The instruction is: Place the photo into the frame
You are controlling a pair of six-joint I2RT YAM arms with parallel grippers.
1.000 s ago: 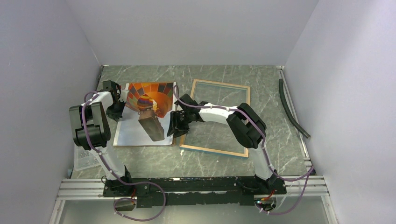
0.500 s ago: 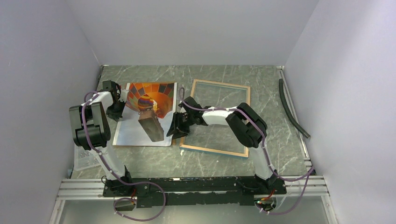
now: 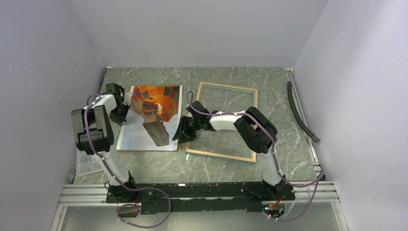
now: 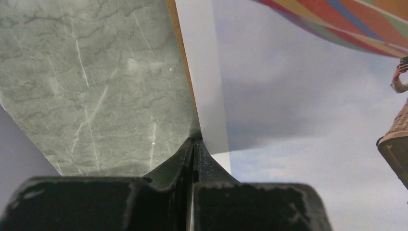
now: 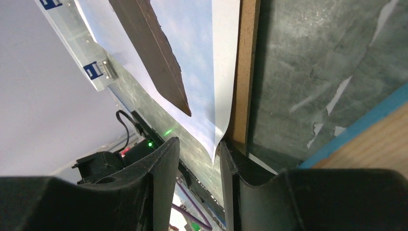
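Frame point(image 3: 228, 86) is laid flat on table point(image 3: 159, 166), just right of photo point(image 3: 144, 137). Photo is laid face-up on brown board point(image 5: 244, 72). Its right edge is straddled by right gripper point(image 5: 197, 144), jaws apart. Its left edge is met by left gripper point(image 4: 194, 144), pinched together.

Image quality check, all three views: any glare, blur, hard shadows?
Top external: even soft light, sharp; no glare on the frame glass, the table shows through. Left wrist: photo sharp, left gripper dark and soft, a grey shadow band across the print beside it. Right wrist: right gripper fills the bottom, blurred and underlit; green light specks behind.
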